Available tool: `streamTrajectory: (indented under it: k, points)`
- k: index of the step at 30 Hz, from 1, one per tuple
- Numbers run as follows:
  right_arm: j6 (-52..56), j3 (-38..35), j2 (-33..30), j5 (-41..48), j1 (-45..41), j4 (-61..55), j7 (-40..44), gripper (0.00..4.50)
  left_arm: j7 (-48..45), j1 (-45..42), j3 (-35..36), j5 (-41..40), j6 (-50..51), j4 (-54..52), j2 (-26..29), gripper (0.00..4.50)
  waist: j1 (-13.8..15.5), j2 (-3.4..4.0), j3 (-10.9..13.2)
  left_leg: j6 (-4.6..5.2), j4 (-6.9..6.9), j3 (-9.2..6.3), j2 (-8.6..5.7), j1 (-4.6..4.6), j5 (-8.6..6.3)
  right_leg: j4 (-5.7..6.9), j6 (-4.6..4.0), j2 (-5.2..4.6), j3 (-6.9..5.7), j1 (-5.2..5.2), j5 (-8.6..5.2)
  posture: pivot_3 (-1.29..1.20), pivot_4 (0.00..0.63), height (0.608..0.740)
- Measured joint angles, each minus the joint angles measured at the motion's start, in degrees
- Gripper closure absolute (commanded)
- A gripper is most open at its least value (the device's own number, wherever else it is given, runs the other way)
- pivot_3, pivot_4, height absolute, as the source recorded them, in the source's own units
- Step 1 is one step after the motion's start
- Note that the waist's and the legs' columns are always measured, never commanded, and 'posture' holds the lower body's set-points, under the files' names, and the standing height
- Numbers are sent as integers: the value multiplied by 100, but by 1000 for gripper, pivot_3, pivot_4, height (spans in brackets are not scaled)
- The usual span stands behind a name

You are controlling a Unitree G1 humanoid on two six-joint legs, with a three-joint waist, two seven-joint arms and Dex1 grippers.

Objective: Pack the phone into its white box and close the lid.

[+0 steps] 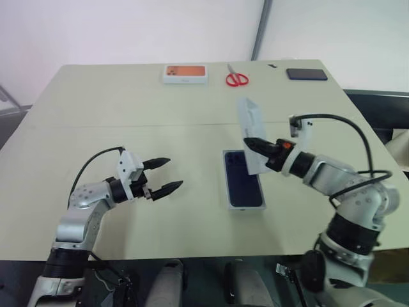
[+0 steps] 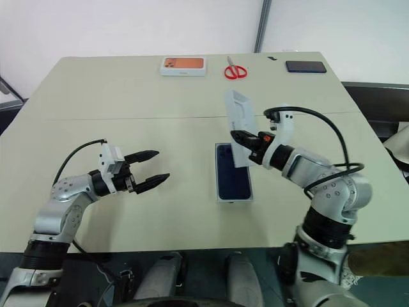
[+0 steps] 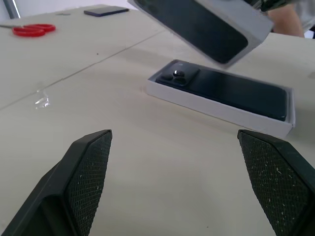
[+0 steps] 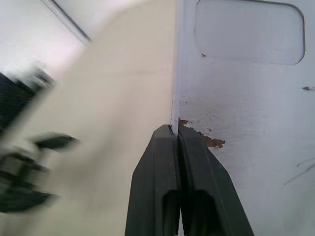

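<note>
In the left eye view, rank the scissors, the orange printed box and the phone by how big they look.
1. phone, nearest the camera, which adds to its look.
2. orange printed box.
3. scissors, smallest.

The raised lid [image 1: 252, 131] covers the far right corner of the white box [image 1: 245, 207] beneath it. In the right wrist view the lid's [image 4: 246, 98] far end runs off the frame, and the left hand [image 4: 29, 162] beside it is a smear. The print on the white box printed orange [image 1: 185, 73], far behind the lid, is unreadable.
</note>
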Motion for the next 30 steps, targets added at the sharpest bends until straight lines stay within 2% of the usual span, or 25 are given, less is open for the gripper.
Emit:
streamTrajectory:
  k: [7, 13, 20, 25, 30]
  points:
    - [323, -115, 232, 1015, 99, 43, 32, 4447, 164, -66, 20, -144, 275, -14, -5, 211, -13, 2, 1, 0, -1, -1, 0, 0, 0, 2, -1, 1, 0, -2, 0, 0, 150, 740]
    - [256, -291, 633, 2031, -32, 211, -573, 4447, 309, -104, 70, -257, 398, -96, -28, 211, -12, 3, 2, 0, -2, -1, 1, 0, 0, 2, -1, 1, 1, -3, 0, 0, 150, 740]
    - [227, 207, 474, 2502, 773, 211, -906, 4447, 413, -113, 70, -330, 615, -197, -46, 211, -4, 4, 2, 0, -3, 0, 0, -1, 0, 1, -1, 0, 2, -3, 0, 0, 150, 740]
    - [-132, 391, 457, 3428, 836, 478, -1524, 4447, 479, -116, 65, -381, 638, -262, -82, 211, -25, 5, 2, 0, -5, 0, 2, 1, 0, 1, -2, 4, 3, -4, 0, 0, 150, 740]
    - [-665, 920, 302, 4305, 918, 558, -2163, 4447, 516, -137, 63, -401, 726, -262, -116, 211, -17, 5, 2, 0, -5, 0, 3, -1, 0, -1, -1, 3, 3, -4, 0, 0, 150, 740]
